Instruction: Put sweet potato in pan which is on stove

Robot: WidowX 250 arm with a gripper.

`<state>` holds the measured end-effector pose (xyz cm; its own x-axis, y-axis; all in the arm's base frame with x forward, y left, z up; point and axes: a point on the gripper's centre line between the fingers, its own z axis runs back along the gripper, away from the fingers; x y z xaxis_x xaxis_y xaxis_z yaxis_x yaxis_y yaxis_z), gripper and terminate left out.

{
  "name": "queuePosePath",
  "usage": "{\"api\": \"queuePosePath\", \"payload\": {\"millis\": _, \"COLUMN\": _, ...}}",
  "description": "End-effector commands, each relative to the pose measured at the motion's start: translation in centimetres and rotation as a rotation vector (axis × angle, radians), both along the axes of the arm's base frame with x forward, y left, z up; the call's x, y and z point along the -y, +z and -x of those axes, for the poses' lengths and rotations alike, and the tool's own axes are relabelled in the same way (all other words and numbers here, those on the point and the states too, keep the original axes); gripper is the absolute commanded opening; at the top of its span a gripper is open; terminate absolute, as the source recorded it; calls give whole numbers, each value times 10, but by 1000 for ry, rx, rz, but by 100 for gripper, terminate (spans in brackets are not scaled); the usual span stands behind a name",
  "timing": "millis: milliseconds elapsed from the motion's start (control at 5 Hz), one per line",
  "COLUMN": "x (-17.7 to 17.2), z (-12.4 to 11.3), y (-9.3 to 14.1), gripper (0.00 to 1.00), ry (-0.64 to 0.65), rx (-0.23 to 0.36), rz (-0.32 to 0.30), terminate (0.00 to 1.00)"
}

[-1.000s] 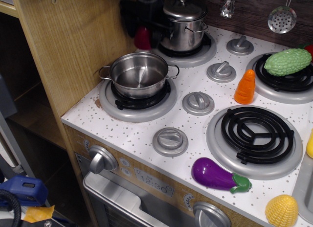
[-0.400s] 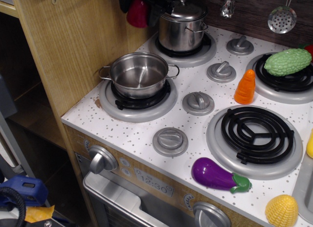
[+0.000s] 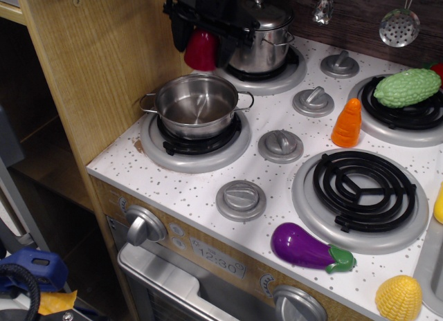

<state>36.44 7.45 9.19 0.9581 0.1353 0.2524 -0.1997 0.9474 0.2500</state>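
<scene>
Above the back left of the stove, the black gripper is clamped on the dark red sweet potato, holding it in the air just beyond the far rim of the pan. That shiny lidless pan sits on the front left burner with nothing inside, and the lidded steel pot stands behind it. Further right lie the orange carrot, purple eggplant and bumpy green gourd.
</scene>
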Motion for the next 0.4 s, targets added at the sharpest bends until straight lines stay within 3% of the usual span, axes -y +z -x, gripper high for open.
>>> {"api": "queuePosePath", "payload": {"millis": 0, "x": -2, "z": 8, "y": 6, "gripper": 0, "ry": 45, "rx": 70, "rz": 27, "terminate": 0}}
{"api": "queuePosePath", "payload": {"millis": 200, "x": -4, "z": 12, "y": -6, "gripper": 100, "ry": 60, "rx": 78, "rz": 54, "terminate": 0}}
